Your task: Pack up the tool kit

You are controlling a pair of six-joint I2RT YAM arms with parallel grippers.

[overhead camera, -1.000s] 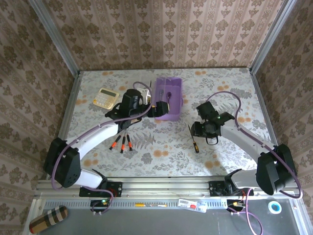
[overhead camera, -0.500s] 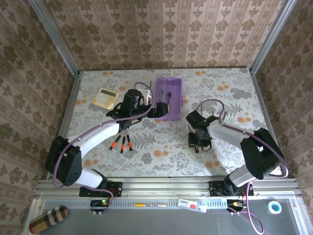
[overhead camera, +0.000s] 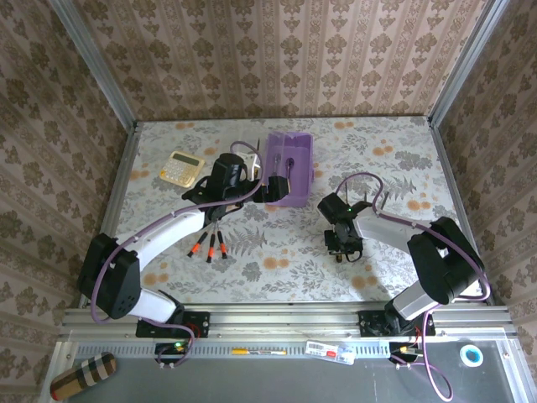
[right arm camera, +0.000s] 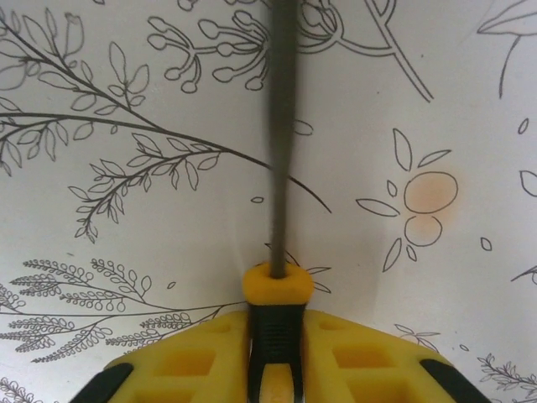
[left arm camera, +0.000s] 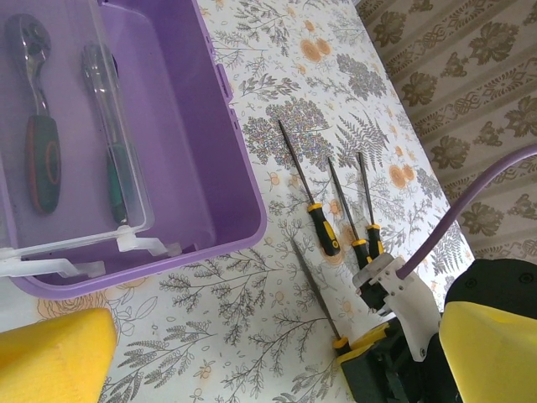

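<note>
The purple case (overhead camera: 291, 168) lies open at the table's middle back. Inside the purple case (left arm camera: 243, 180), a clear tray holds two metal wrenches (left arm camera: 42, 151). My left gripper (overhead camera: 273, 186) hovers open at the case's near left corner, its yellow fingers (left arm camera: 50, 357) holding nothing. My right gripper (overhead camera: 340, 243) is down on the table, shut on the handle of a yellow-and-black screwdriver (right arm camera: 277, 315). Its shaft (right arm camera: 281, 126) points away along the cloth. The left wrist view has that screwdriver (left arm camera: 315, 290) and three more screwdrivers (left arm camera: 352, 239) beside it.
A yellow calculator (overhead camera: 182, 168) lies at the back left. Three orange-ended screwdrivers (overhead camera: 211, 245) lie under my left forearm. Patterned walls and metal rails close in the floral table (overhead camera: 277, 269) on three sides.
My right arm moved down onto the lone screwdriver, and its jaws closed on the handle. The left arm and the case have not moved.
</note>
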